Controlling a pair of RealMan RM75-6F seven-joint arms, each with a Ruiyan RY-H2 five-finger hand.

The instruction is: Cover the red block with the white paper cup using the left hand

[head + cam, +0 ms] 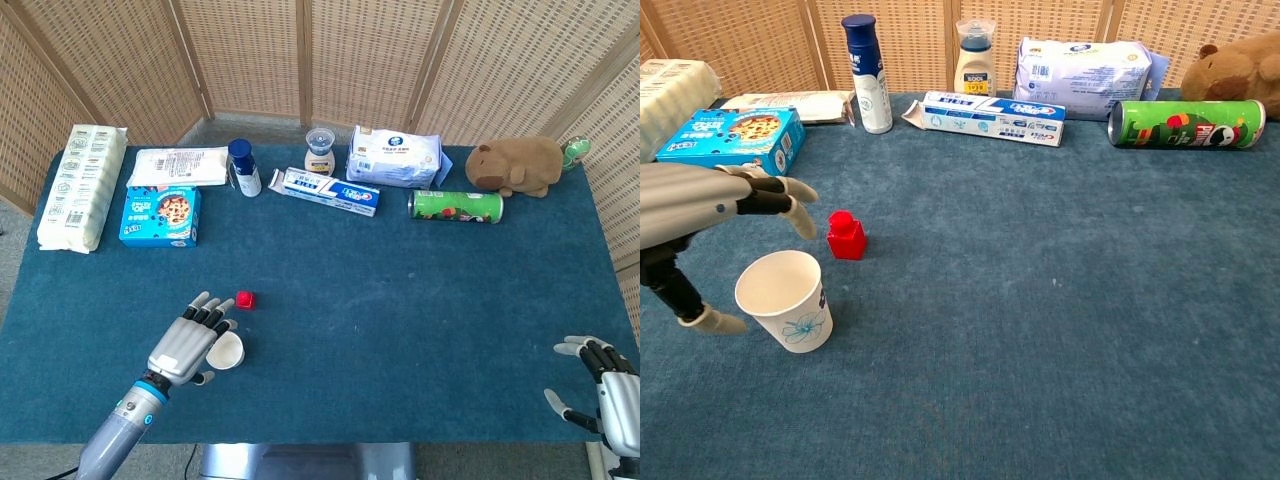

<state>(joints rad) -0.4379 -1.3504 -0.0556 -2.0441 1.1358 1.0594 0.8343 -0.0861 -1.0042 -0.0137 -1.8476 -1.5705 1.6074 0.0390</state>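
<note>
The left robot hand (710, 210) hovers just left of the white paper cup (786, 300) with fingers spread wide, thumb low beside the cup wall, holding nothing. The cup stands upright, mouth up, on the blue bench (1040, 300), just in front and slightly left of the red block (846, 235) — near it, not touching. Thin paper of this kind is likely light and easily crushed, so a gentle hold around the mid wall, below the stiffer rolled rim, looks safest before turning it over. Far right of the block, the right robot hand (608, 385) hovers open at the bench's edge.
</note>
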